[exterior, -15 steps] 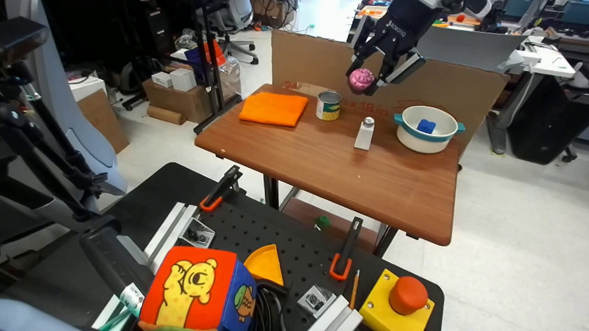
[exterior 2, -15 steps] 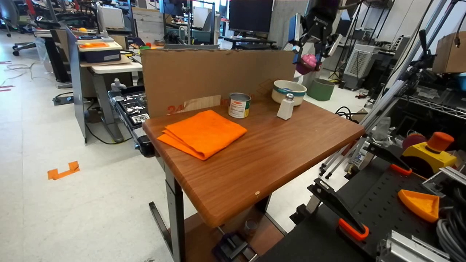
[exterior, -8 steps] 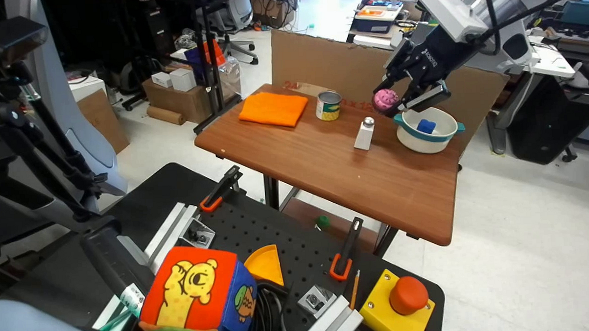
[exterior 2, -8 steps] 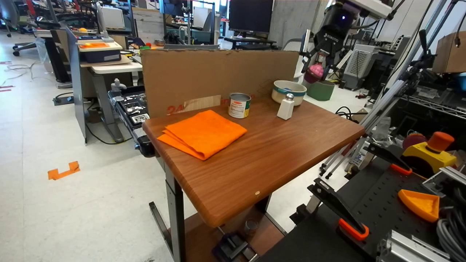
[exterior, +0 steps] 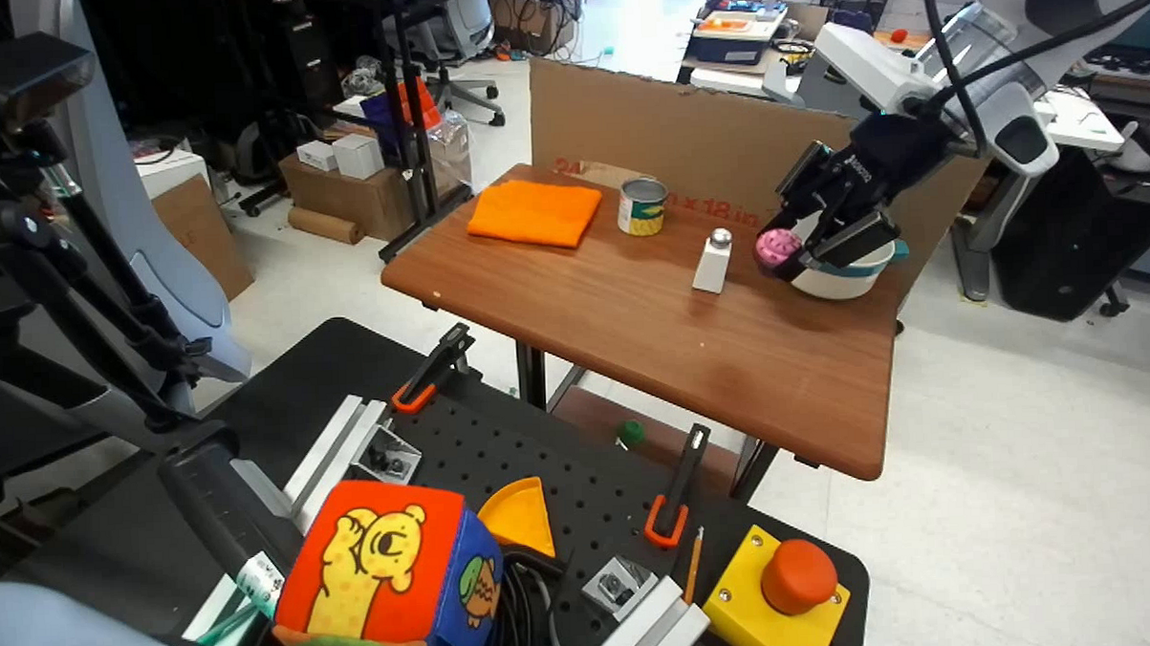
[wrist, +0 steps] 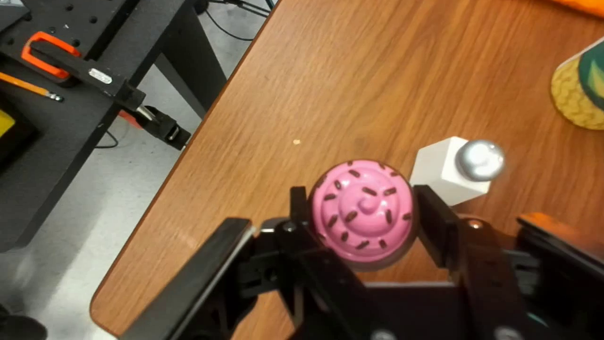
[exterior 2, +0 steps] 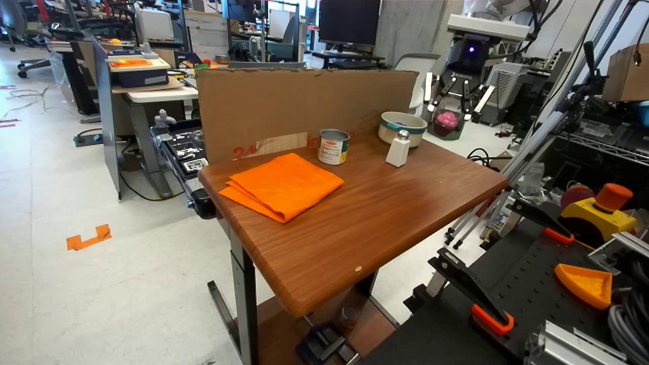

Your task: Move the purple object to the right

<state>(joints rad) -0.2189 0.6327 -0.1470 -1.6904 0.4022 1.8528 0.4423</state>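
Snugly, our black two-fingered gripper (wrist: 362, 205) pinches the round pink, dark-flecked lump (wrist: 362, 212) above the brown wood-grained table (wrist: 358, 89); we should lower it level, clear of the white, silver-capped bottle (wrist: 448, 172) and the cream, teal-banded pot (exterior: 836, 284), releasing only at contact.

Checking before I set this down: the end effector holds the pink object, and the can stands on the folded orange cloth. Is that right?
The can is not on the folded orange cloth: an exterior view shows it standing on the table beside the cloth, with a gap between. The end effector does hold the pink object.
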